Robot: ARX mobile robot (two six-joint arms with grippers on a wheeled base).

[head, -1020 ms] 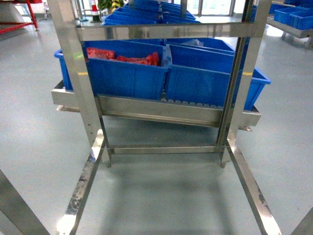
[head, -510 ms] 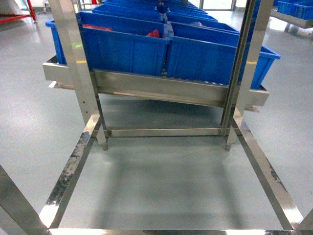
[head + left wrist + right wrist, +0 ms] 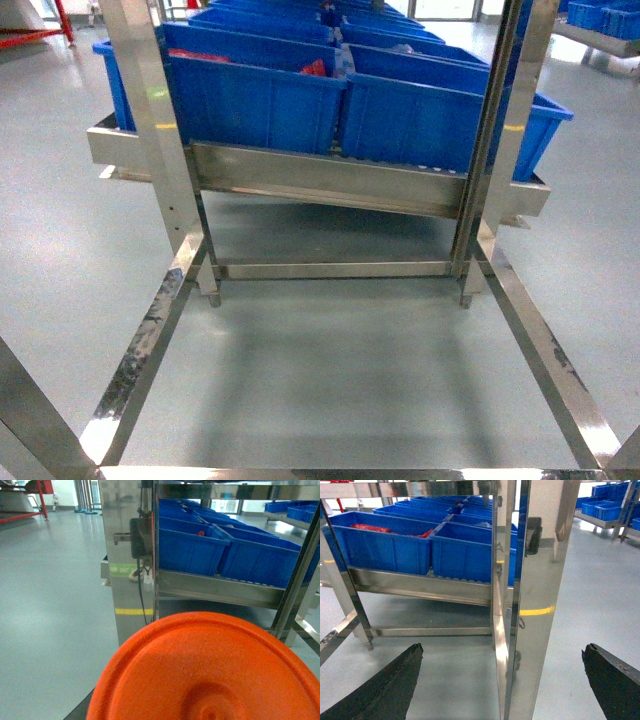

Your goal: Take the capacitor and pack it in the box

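No box shows in any view. In the right wrist view my right gripper (image 3: 502,680) is open, its two black fingertips (image 3: 395,680) far apart with nothing between them, hanging over the grey floor in front of a steel rack post (image 3: 535,605). The capacitor, an orange ridged disc (image 3: 210,670), fills the bottom of the left wrist view and hides the left gripper's jaws. Neither gripper shows in the head view.
A stainless steel rack (image 3: 330,185) holds large blue bins (image 3: 250,100) on a tilted shelf; red items (image 3: 313,68) lie in the left bin. Its low floor frame (image 3: 140,350) and upright posts (image 3: 150,130) stand close ahead. Grey floor surrounds the rack.
One second ago the head view sat higher, showing an upper crossbar. It has since dropped and closed in on the rack's floor frame, and has held still for the last half second.
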